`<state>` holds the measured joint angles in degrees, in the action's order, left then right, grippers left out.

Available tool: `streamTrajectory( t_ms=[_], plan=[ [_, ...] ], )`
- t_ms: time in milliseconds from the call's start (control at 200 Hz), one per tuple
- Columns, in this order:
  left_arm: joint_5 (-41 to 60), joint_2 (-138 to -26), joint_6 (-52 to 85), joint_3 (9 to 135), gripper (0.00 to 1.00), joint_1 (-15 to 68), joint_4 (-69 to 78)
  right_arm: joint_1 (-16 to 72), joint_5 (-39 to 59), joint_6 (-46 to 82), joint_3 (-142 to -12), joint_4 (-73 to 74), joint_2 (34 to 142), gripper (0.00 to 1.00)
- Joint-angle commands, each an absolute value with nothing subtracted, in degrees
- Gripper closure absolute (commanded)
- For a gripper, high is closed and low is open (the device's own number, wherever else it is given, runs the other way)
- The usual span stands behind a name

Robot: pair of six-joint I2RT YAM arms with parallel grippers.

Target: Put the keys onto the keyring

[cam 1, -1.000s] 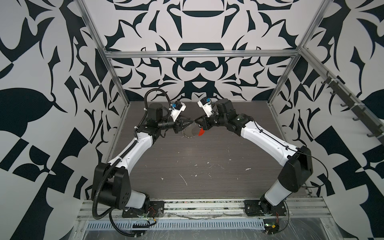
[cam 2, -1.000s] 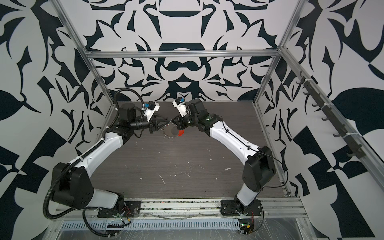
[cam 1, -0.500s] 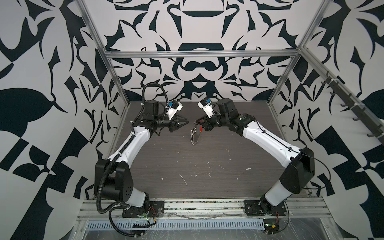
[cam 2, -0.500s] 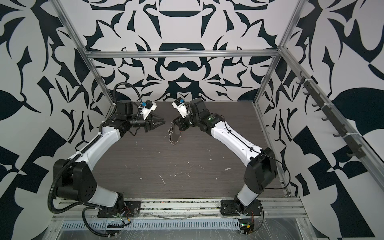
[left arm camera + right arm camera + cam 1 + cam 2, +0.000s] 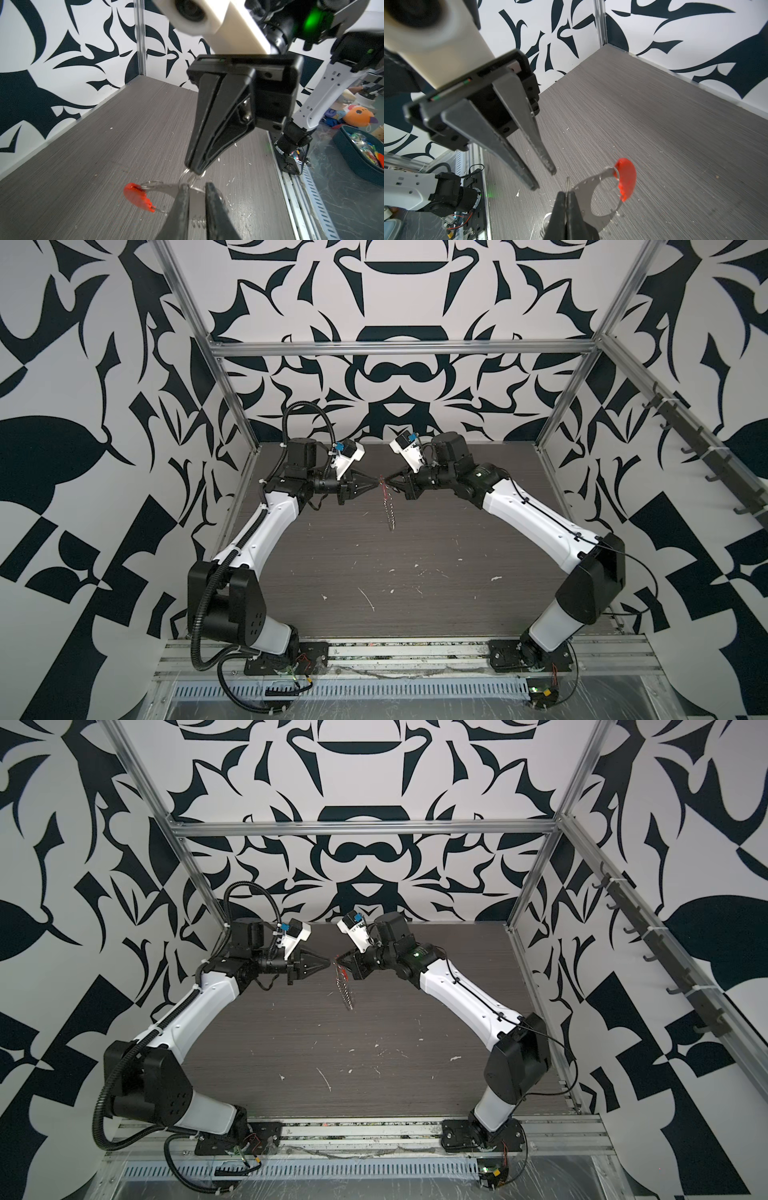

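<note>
You've got the right hand (image 5: 195, 171) pinching the keyring (image 5: 182, 175) above the worktop (image 5: 415, 564), with the left hand (image 5: 544, 180) slightly spread beside it; only wrist views resolve the ring, while top views show just the dangling chain (image 5: 388, 510).

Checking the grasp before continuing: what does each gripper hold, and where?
Right gripper pinches the keyring by its rim, chain hanging below. Left gripper holds nothing.

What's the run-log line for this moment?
right hand: shut on small round silver metal keyring | left hand: open, tips near keyring | silver link chain: hanging below
</note>
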<state>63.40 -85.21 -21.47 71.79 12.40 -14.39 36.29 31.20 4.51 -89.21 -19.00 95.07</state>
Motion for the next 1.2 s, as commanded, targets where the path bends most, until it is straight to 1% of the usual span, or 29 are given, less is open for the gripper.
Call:
streamTrajectory(
  t_ms=[0, 210, 560, 855, 1195],
  plan=[
    [66.7, -86.5, -23.1, 73.3, 0.80, 12.5, -18.1, 36.8, 33.3, 4.7, -92.7, -16.3, 94.2, 1.00],
    [67.3, -87.3, -22.7, 74.3, 0.75, 12.5, -18.5, 37.1, 33.6, 4.7, -93.1, -16.6, 94.0, 1.00],
    [67.3, -87.8, -22.9, 74.5, 0.75, 12.5, -18.9, 37.8, 34.2, 4.6, -93.7, -17.2, 94.2, 1.00],
    [65.3, -86.7, -24.2, 73.9, 0.70, 12.1, -19.1, 37.9, 34.2, 4.4, -93.7, -17.7, 94.4, 1.00],
    [65.3, -86.9, -22.8, 74.4, 0.70, 10.8, -17.8, 38.1, 34.5, 4.6, -93.5, -17.8, 94.5, 1.00]
  ],
)
